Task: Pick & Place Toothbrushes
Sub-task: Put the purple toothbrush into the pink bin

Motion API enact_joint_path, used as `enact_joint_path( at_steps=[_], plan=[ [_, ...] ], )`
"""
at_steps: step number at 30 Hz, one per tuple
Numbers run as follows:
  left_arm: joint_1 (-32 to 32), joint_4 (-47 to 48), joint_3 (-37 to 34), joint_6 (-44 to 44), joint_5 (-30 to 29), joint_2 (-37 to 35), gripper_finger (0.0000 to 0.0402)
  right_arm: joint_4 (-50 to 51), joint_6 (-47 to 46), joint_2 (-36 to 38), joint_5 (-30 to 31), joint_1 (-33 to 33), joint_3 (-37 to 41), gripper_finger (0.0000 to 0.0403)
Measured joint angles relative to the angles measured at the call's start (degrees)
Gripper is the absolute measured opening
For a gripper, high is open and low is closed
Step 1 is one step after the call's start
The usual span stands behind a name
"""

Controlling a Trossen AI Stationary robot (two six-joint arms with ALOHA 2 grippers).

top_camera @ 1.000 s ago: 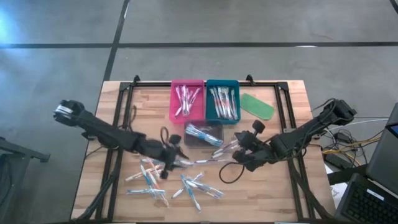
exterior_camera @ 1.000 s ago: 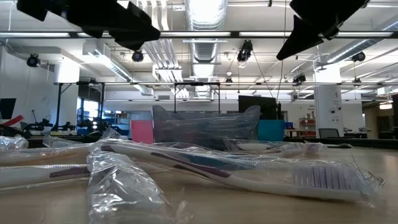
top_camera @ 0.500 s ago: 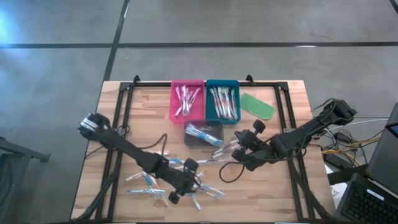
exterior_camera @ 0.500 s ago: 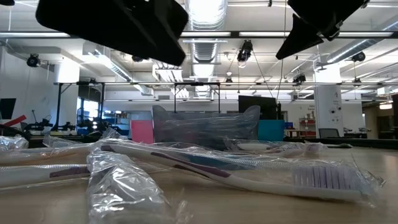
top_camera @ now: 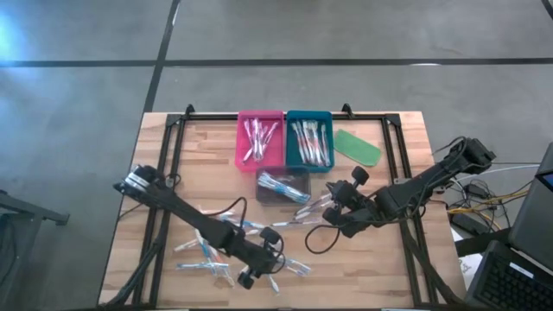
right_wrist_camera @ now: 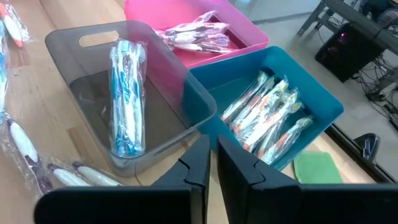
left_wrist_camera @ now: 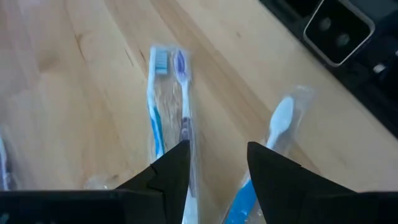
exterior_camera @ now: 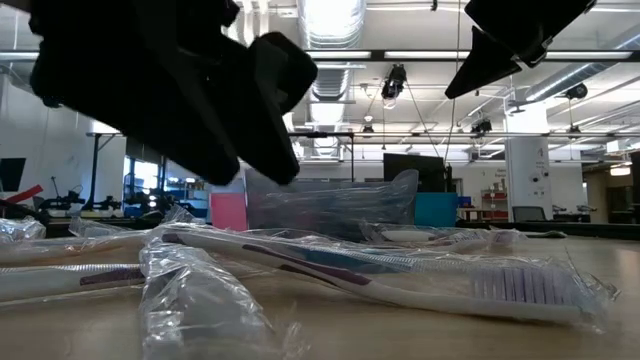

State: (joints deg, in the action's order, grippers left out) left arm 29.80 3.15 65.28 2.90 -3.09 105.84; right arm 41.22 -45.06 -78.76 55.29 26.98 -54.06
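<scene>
Toothbrushes (top_camera: 226,252) in clear wrappers lie scattered over the near half of the wooden table (top_camera: 406,138), with open board left along its left and right edges. More are already sorted: a bundle in the pink tray (top_camera: 260,138), another in the teal tray (top_camera: 309,138), and one wrapped pack of blue ones in the clear grey bin (right_wrist_camera: 134,93) just in front of those two. A flat green piece (top_camera: 357,146) lies beside the teal tray.

The left gripper (left_wrist_camera: 214,163) hangs low over the loose pile near the front edge, fingers apart and holding nothing, one finger over a wrapped pair with blue and purple heads (left_wrist_camera: 168,99). The right gripper (right_wrist_camera: 213,163) sits just right of the grey bin, fingers nearly together with only a thin slit between them, nothing held.

They are slim, whitish sticks with blue, orange or pink accents. From table height, crinkled wrapping fills the foreground, and behind it opens a large workshop room with ceiling lights and ducts.
</scene>
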Motion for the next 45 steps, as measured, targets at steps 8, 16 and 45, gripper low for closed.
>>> enact_joint_path(
  at_steps=[8,16,45],
  plan=[
    [-0.2,1.3,-0.1,0.0,0.0,1.6,0.0165,0.1,0.0,0.0,0.0,0.0,0.1,0.0011],
    [-2.0,2.3,-0.1,-0.2,-2.0,3.6,0.0165,0.1,0.0,0.0,0.0,0.0,0.1,0.0016],
    [-3.4,2.4,-0.2,0.3,-1.8,5.1,0.0040,0.1,0.2,0.0,0.0,0.0,0.2,0.0018]
  ],
)
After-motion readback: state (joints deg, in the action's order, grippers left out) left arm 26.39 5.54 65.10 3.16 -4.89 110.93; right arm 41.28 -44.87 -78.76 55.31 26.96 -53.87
